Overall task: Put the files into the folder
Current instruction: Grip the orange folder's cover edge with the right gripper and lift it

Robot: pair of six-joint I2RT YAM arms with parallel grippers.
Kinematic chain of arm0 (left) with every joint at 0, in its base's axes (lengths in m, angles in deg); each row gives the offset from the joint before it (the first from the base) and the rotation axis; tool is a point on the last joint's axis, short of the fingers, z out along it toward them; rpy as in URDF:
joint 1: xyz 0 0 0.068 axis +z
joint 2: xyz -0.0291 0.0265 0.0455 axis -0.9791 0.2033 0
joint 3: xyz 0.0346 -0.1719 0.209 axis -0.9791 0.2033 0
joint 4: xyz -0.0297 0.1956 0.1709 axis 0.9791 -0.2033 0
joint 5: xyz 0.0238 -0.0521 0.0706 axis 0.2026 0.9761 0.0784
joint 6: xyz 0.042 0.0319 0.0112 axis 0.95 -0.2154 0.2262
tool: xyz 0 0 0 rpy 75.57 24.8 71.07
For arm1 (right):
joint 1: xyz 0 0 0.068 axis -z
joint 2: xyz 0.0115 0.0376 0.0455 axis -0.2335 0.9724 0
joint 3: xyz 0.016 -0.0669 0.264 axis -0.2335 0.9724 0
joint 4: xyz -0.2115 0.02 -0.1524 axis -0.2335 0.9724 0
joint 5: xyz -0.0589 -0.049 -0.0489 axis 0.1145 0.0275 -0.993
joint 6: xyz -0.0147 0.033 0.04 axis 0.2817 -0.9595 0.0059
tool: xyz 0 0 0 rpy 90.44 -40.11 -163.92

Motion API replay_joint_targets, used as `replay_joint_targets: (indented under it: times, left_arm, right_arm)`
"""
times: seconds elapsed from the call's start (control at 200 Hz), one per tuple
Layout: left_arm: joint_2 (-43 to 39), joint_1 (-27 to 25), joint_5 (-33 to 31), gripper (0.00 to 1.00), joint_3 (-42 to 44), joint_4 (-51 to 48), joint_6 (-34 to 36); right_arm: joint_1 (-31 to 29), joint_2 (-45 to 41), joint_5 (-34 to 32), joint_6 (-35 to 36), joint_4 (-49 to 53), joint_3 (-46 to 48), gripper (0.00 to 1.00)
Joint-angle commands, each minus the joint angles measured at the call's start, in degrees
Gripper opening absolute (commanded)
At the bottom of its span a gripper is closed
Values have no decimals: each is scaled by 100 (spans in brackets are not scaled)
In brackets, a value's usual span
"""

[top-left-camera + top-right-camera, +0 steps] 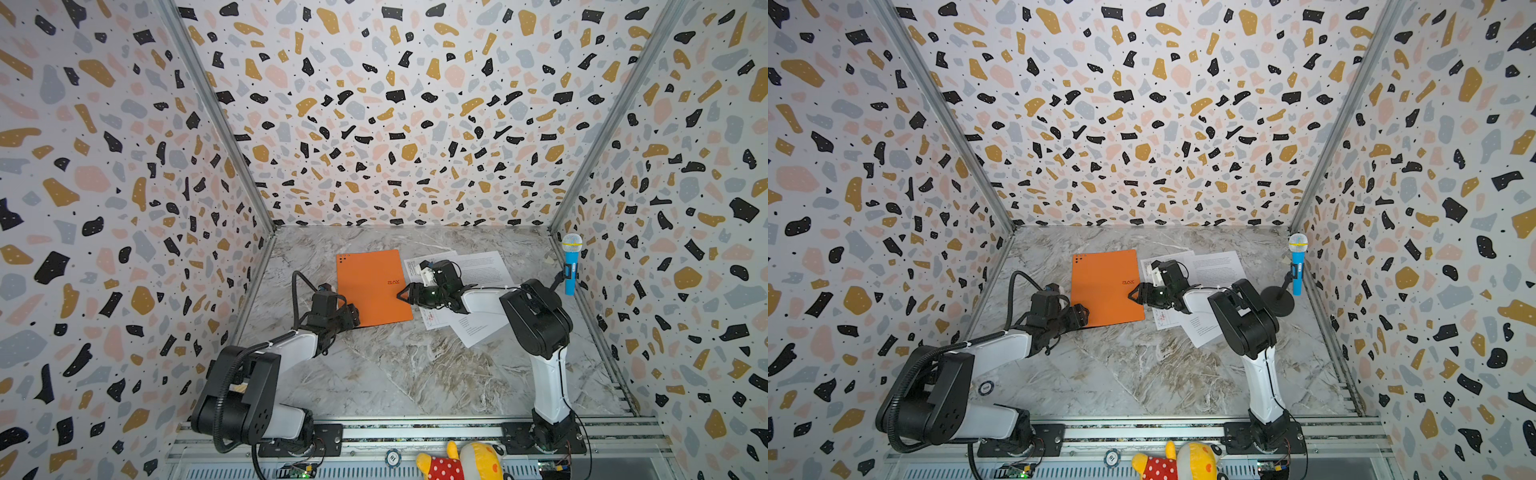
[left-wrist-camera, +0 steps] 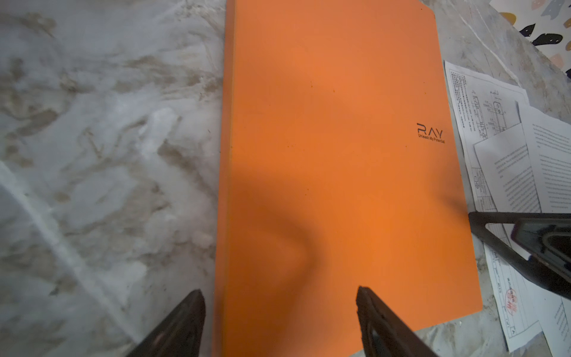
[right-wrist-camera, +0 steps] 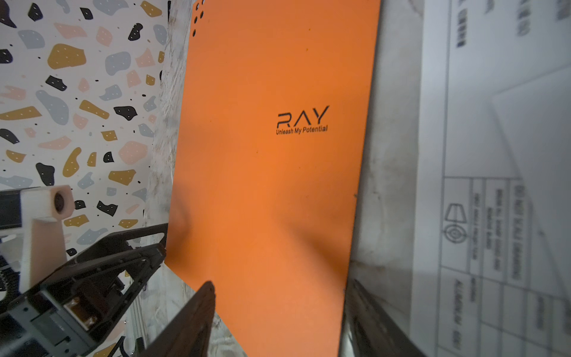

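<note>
Plainly, the marble tabletop point(image 1: 374, 374) carries everything. The orange folder point(image 1: 370, 286) lies flat and closed toward the back, cover up. The files point(image 1: 486, 270) are outside it, just beside its logo-side edge, fanned over one another, with a slim strip of bare tabletop between the nearest sheet and the cover. The right arm reaches over them.

The left fingers point(image 2: 185, 321) stand wide and hold nothing. They straddle the folder's long edge farthest from the files at its near corner, one tip over bare marble, the other over the cover. The right fingers point(image 3: 191, 315) are also apart and empty, straddling the opposite long edge near the small dark logo point(image 3: 301, 120). One tip is over orange, the other over the gap toward the drawing sheet point(image 3: 482, 216).

The step in hand looks like opening the cover, since no sheet can go in until then. To do it well, the right fingers should catch only the top cover at that free edge, low and shallow, not both covers together and not the neighbouring sheet. The left fingers would best press down near the far edge, so that the folder hinges open instead of sliding across the smooth marble.
</note>
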Motion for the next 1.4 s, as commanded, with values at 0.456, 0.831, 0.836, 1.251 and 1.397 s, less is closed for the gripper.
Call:
replay_joint_targets:
  times: [0.456,0.831,0.836,1.251,1.397]
  left_arm:
    - [1166,-49,348,73,-598,399,88]
    - [728,-130,577,73,-362,564,22]
    - [721,-135,580,73,-361,564,18]
    - [263,-174,774,73,-46,625,-29]
    - [150,-183,885,74,69,762,-143]
  right_arm:
    - [32,-242,332,-26,145,103,66]
    - [35,-766,599,-179,-224,619,61]
    - [34,-773,602,-181,-230,625,61]
    - [43,-1420,862,-517,-670,1204,57]
    - [43,-1571,901,-688,-881,1375,55]
